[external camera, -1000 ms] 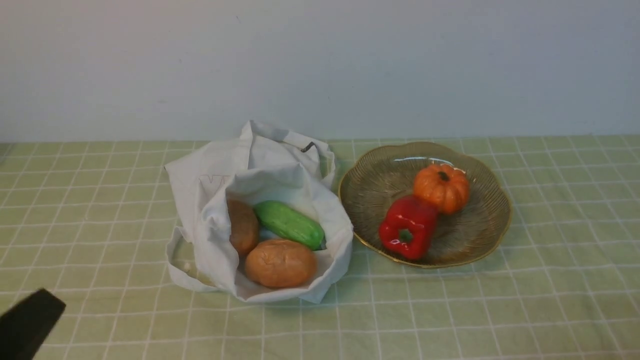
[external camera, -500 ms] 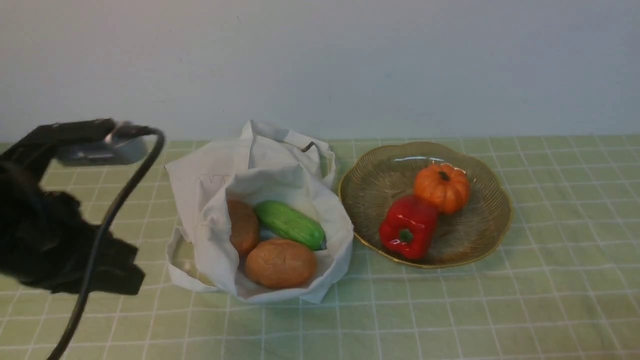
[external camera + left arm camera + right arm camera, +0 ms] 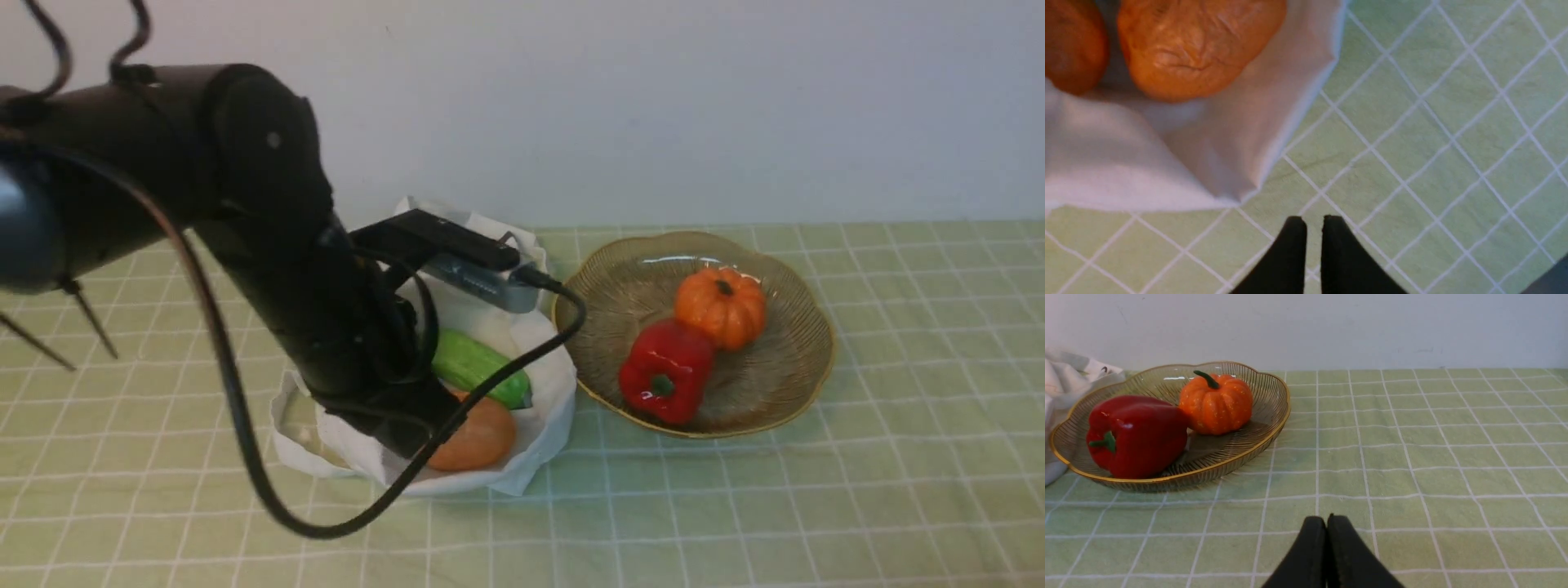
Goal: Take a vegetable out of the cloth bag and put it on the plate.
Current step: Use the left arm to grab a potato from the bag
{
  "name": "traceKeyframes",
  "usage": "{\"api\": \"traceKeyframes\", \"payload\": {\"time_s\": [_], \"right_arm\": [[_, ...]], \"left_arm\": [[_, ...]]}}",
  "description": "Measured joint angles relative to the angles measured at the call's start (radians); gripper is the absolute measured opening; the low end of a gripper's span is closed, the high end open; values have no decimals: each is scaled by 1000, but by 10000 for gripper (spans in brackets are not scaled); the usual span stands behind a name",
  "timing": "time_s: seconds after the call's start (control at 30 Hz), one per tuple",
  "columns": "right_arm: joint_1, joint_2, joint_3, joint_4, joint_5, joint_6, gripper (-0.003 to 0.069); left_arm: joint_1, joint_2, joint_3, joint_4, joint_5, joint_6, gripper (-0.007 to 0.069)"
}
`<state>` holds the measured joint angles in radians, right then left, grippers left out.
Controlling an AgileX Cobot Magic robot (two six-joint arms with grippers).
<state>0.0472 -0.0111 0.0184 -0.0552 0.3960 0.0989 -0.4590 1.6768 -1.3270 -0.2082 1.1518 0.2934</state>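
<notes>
The white cloth bag [image 3: 535, 396] lies open left of centre. The light tan vegetable [image 3: 483, 441] rests in its near part, partly behind my left arm [image 3: 269, 220], which reaches over the bag. In the left wrist view, the same vegetable [image 3: 1196, 45] lies in the bag [image 3: 1220, 139]. My left gripper [image 3: 1314, 222] hangs over the tablecloth just off the bag's edge, open by a narrow gap and holding nothing. The amber plate [image 3: 604, 302] stands right of the bag. My right gripper [image 3: 1327, 520] is shut and empty, low over the cloth, near the plate [image 3: 1274, 396].
A green cucumber [image 3: 478, 367] and a darker potato [image 3: 1069, 45] share the bag. A red pepper [image 3: 665, 371] and an orange pumpkin [image 3: 721, 306] sit on the plate. The left arm's cable [image 3: 245, 457] loops down in front of the bag. A wall stands behind the table.
My left arm swung in from the left edge and now reaches over the bag, hiding the darker potato in the front view. The vegetables have not moved.
</notes>
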Motion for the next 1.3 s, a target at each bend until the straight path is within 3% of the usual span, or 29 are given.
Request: {"api": "traceKeyframes", "payload": {"time_s": [0.07, 0.2, 0.23, 0.27, 0.37, 0.5, 0.63, 0.77, 0.9, 1.17, 1.3], "right_arm": [[0, 0, 0, 0, 0, 0, -15], [0, 0, 0, 0, 0, 0, -15], [0, 0, 0, 0, 0, 0, -15], [0, 0, 0, 0, 0, 0, -15], [0, 0, 0, 0, 0, 0, -15], [0, 0, 0, 0, 0, 0, -15], [0, 0, 0, 0, 0, 0, -15], [0, 0, 0, 0, 0, 0, -15], [0, 0, 0, 0, 0, 0, -15], [0, 0, 0, 0, 0, 0, -15], [0, 0, 0, 0, 0, 0, -15]], "left_arm": [[-2, 27, -23, 17, -3, 0, 110], [-2, 118, -74, 75, -33, 40, 311], [-2, 121, -74, 76, -36, 40, 321], [-2, 144, -77, 79, -59, 76, 398], [-2, 188, -80, 73, -93, 142, 519], [-2, 232, -80, 57, -125, 229, 610], [-2, 258, -80, 43, -162, 285, 614], [-2, 289, -81, 38, -263, 301, 515], [-2, 298, -89, 37, -268, 296, 391], [-2, 267, -176, 66, -126, 213, 391], [-2, 206, -328, 88, -54, 76, 386]]}}
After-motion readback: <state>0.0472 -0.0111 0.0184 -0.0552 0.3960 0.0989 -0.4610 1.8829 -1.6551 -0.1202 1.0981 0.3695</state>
